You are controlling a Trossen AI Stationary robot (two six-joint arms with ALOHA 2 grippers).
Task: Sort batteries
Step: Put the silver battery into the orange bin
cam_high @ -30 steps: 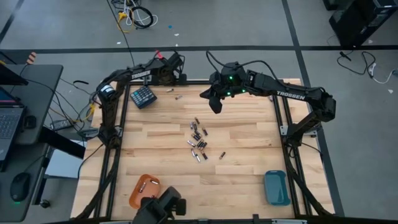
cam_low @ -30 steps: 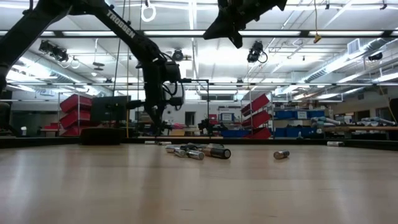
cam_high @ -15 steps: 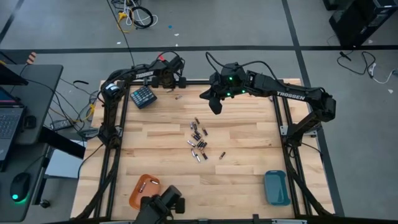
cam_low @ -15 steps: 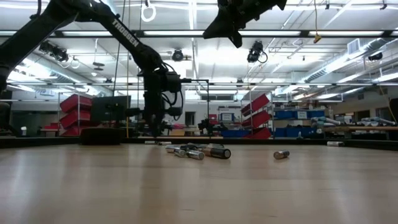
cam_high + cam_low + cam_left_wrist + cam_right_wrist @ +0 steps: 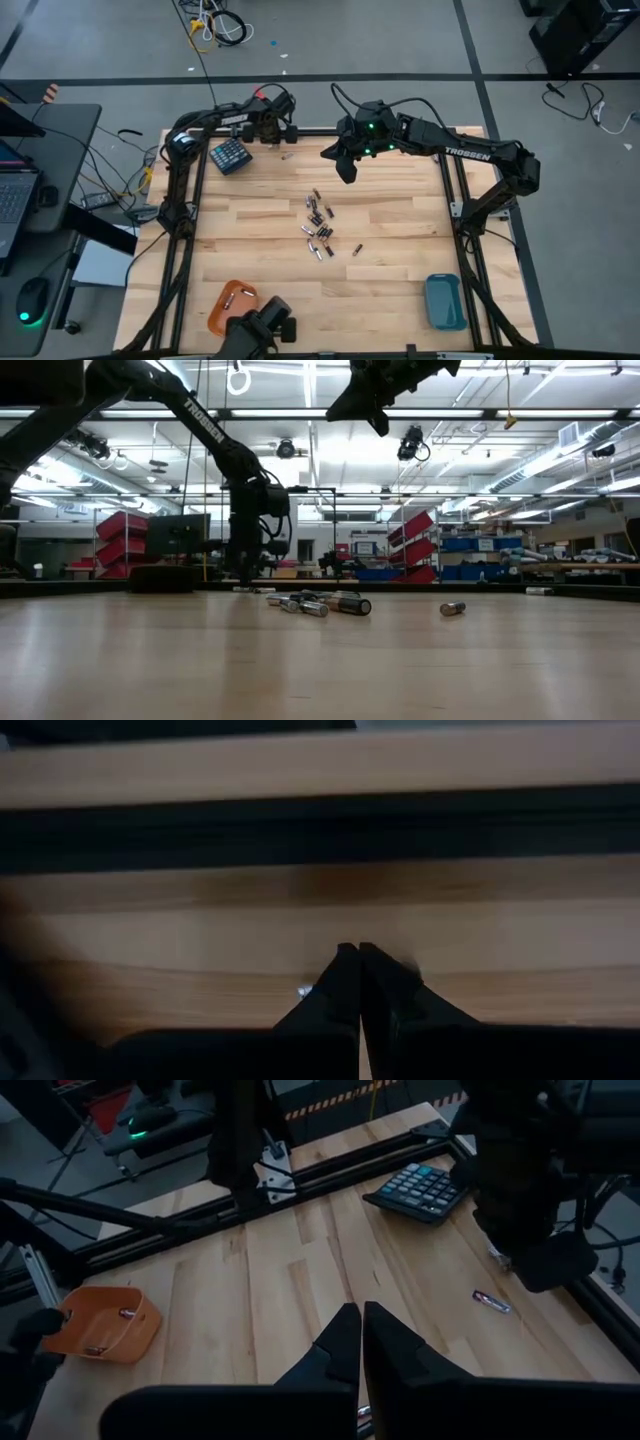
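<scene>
Several small batteries [image 5: 318, 225] lie on their sides in a loose cluster mid-table, low in the low view [image 5: 320, 603]. One battery [image 5: 357, 249] lies apart to their right. Another battery [image 5: 492, 1302] lies near the far edge. My left gripper [image 5: 358, 955] is shut and down at the table's far edge [image 5: 270, 135], close to that lone battery. A small pale thing [image 5: 305, 991] shows beside its fingertips. My right gripper [image 5: 360, 1320] is shut and hangs high above the far middle of the table [image 5: 347, 172]. My left gripper points down with its shut fingertips [image 5: 345, 960] close over the wood at the far edge. I cannot tell whether they touch the small pale thing [image 5: 305, 991] beside them.
A dark teal calculator-like block [image 5: 229, 155] lies at the far left corner, just left of my left gripper. An orange tray [image 5: 232, 305] holding a few batteries sits near left, and a blue tray [image 5: 445, 300] near right. Black frame rails run along the table's edges.
My left gripper has come down toward the table at the far edge and shifted slightly toward the left edge. The right arm and the batteries have kept still.
</scene>
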